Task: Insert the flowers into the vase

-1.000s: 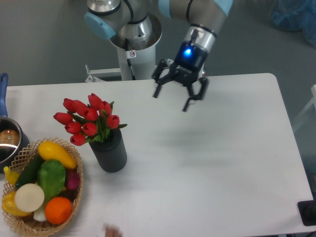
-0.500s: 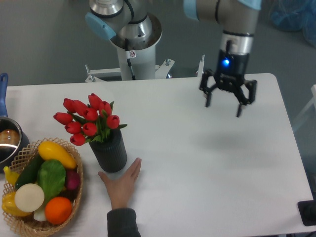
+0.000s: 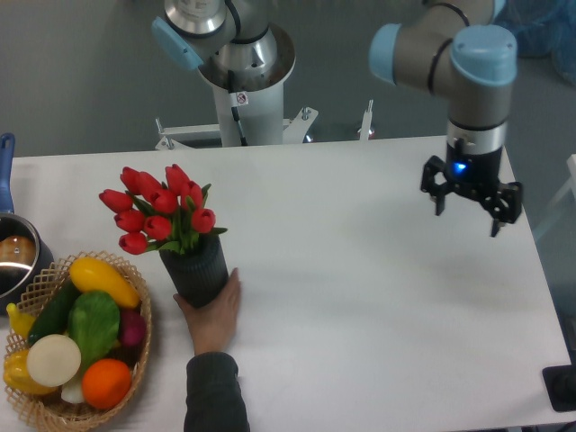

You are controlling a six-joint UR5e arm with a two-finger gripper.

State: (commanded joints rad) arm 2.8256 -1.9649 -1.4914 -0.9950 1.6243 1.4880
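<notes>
At the left edge of the white bench (image 3: 360,297) sit a metal pot (image 3: 13,256) and a wicker basket (image 3: 40,409) of produce. Just right of the basket the flowers (image 3: 157,214) stand in the vase (image 3: 195,270), and a person's hand (image 3: 214,315) touches the vase's base from the front. Well apart, over the bench's far right, the end effector (image 3: 470,202) hangs with fingers spread, holding nothing.

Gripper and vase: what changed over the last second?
The gripper, open and empty, swung from the table's back middle to its right edge. A person's hand came in and took hold of the vase, shifting it slightly. The flowers stayed in it; the basket stayed put.
</notes>
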